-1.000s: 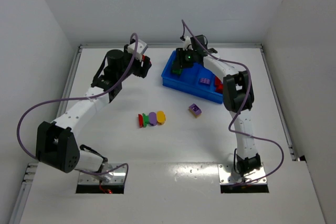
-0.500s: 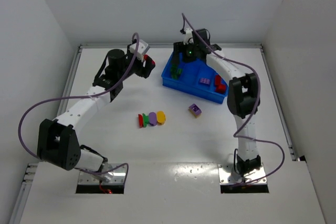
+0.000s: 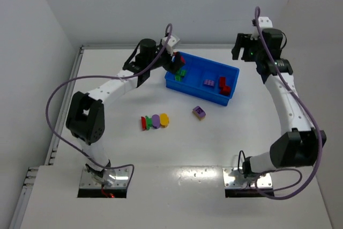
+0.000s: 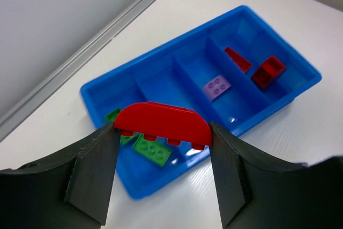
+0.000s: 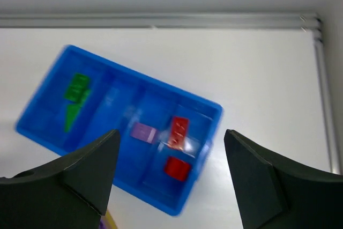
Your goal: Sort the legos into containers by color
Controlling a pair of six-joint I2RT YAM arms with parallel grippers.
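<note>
Top external view showed us the left gripper (image 3: pixel 172 61) poised over the left end of a bright blue rectangular plastic bin (image 3: pixel 187 89). On the left wrist camera we saw its two dark fingers (image 4: pixel 91 178) closed partway onto a red arched plastic brick (image 4: pixel 161 123). They pinched it by its ends, studs down, raised above the bin's leftmost compartment.

Nearer the arm bases, a short row of joined red, green, purple and yellow pieces (image 3: pixel 155 121) lay on the white table (image 3: pixel 214 143), well apart from the bin.

Reading the bin from left to right, we found green bricks (image 3: pixel 181 73) in the first compartment. A flat pale purple brick (image 3: pixel 208 83) lay in the third, and two red bricks (image 3: pixel 224 84) in the last.

A small purple-and-yellow brick (image 3: pixel 199 112) sat on the table near the bin's front wall.

Farther right, the right gripper (image 5: pixel 171 148) hung high beyond the bin's right end. Its fingers were spread wide with nothing between them. Its own camera looked down on the whole bin, somewhat blurred.
</note>
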